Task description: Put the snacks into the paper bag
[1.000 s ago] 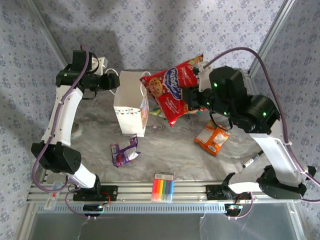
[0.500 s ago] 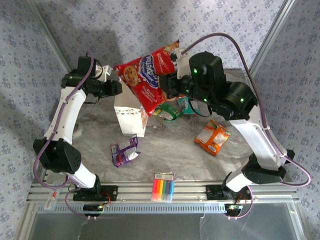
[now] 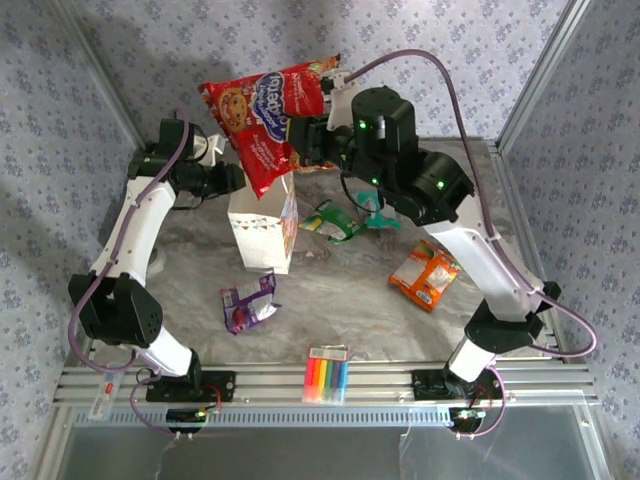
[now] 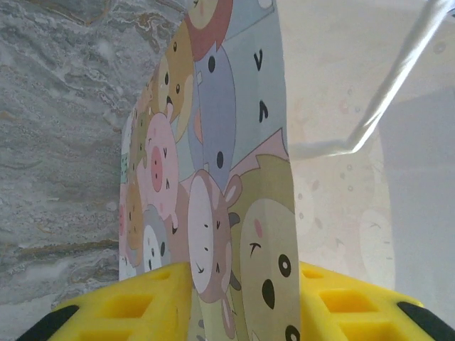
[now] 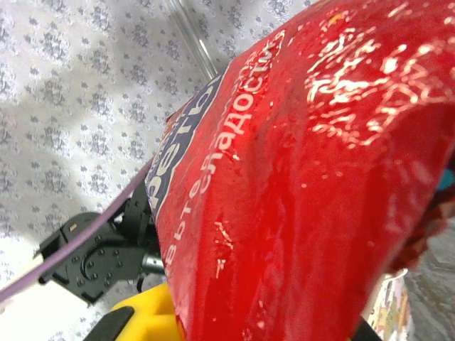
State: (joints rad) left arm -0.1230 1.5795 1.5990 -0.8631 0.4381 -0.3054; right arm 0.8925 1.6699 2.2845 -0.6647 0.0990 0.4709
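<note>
One red packet (image 3: pixel 262 105) hangs over the paper bag's (image 3: pixel 262 235) open top in the overhead view, pinched by the right gripper (image 3: pixel 312 138). Left wrist: the left gripper (image 4: pixel 240 284) straddles the bag's wall; squeezing or not, I cannot tell. Right wrist: the packet (image 5: pixel 306 177), close up.

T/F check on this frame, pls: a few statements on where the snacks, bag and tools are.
1. The right tool holds the red packet above the paper bag. True.
2. The orange packet is inside the bag. False: it lies on the table, right of the bag.
3. The bag's wall sits between the fingers of the left tool. True.
4. The purple packet lies behind the bag. False: it lies in front, toward the arm bases.
</note>
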